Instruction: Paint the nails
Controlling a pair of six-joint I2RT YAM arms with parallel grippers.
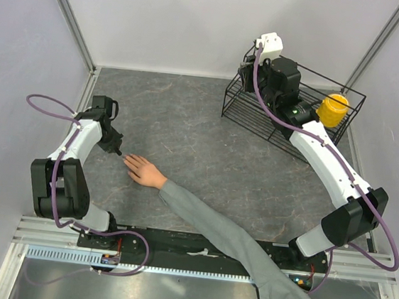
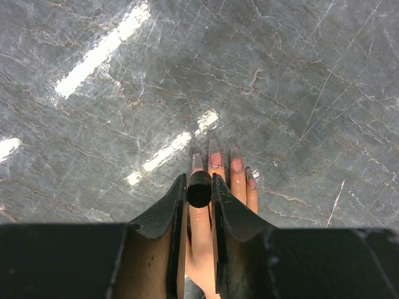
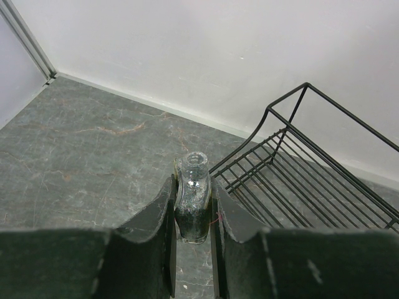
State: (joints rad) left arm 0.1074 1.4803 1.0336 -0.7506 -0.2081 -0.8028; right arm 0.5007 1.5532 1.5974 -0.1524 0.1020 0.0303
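Note:
A bare hand [image 1: 144, 171] with a grey sleeve [image 1: 220, 227] lies flat on the table, fingers pointing left. My left gripper [image 1: 116, 150] is just off its fingertips. In the left wrist view the left gripper [image 2: 199, 182] is shut on a black brush cap [image 2: 199, 190], held above the index finger. The nails [image 2: 216, 156] show beyond the jaws, pinkish with a dull coat. My right gripper [image 3: 192, 187] is shut on a small open glass bottle [image 3: 192, 202] with dark polish in its lower half. In the top view the right gripper [image 1: 253, 80] is by the wire basket.
A black wire basket [image 1: 348, 94] stands at the back right with a yellow object [image 1: 332, 110] inside; its rim [image 3: 293, 103] is just right of the bottle. Walls enclose the table at the back and sides.

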